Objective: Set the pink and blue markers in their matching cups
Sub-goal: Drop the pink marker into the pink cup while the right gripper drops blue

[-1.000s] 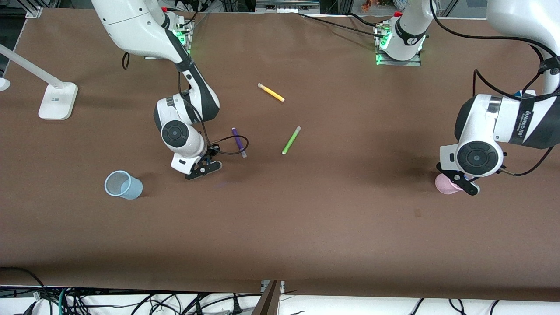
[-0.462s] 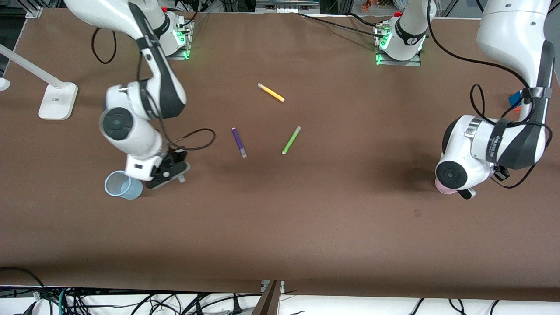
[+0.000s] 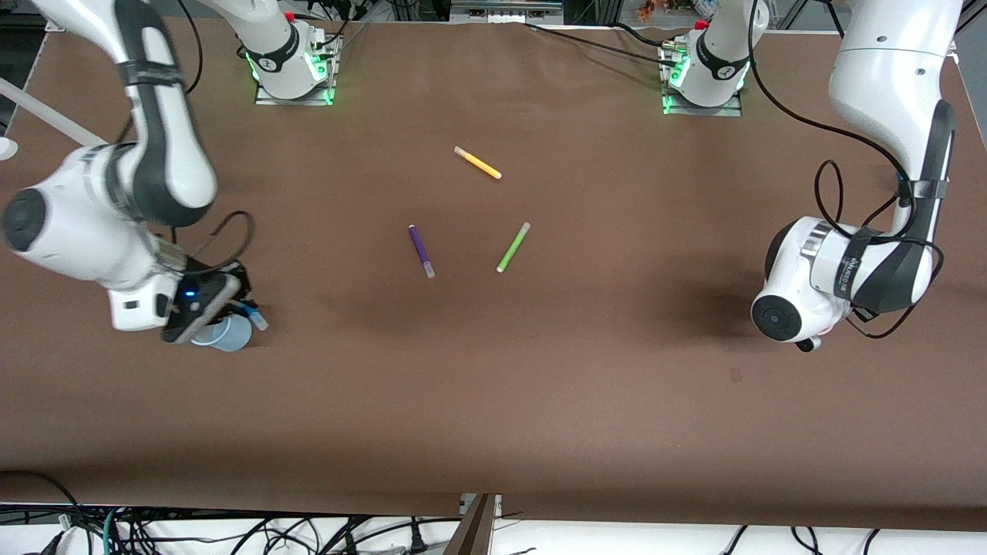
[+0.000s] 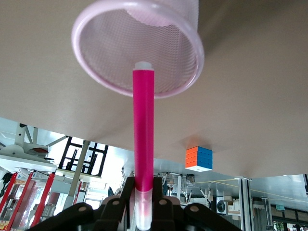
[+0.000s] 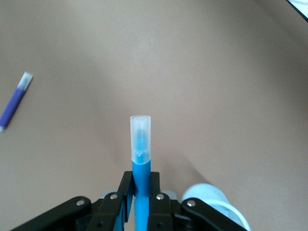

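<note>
Swung over the translucent blue cup (image 3: 225,334), right fingers (image 5: 126,188) pinch the slim blue marker (image 5: 140,159) — left fingers (image 4: 126,191) pinch the pink marker (image 4: 143,144).

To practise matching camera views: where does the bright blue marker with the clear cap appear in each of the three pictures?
Front view: the bright blue marker with the clear cap pokes out of the right gripper, over the pale blue translucent cup.
Left wrist view: not in it.
Right wrist view: the blue marker stands clamped between the fingers.
Shared landmark: the dark purple pen lying on the table.
</note>
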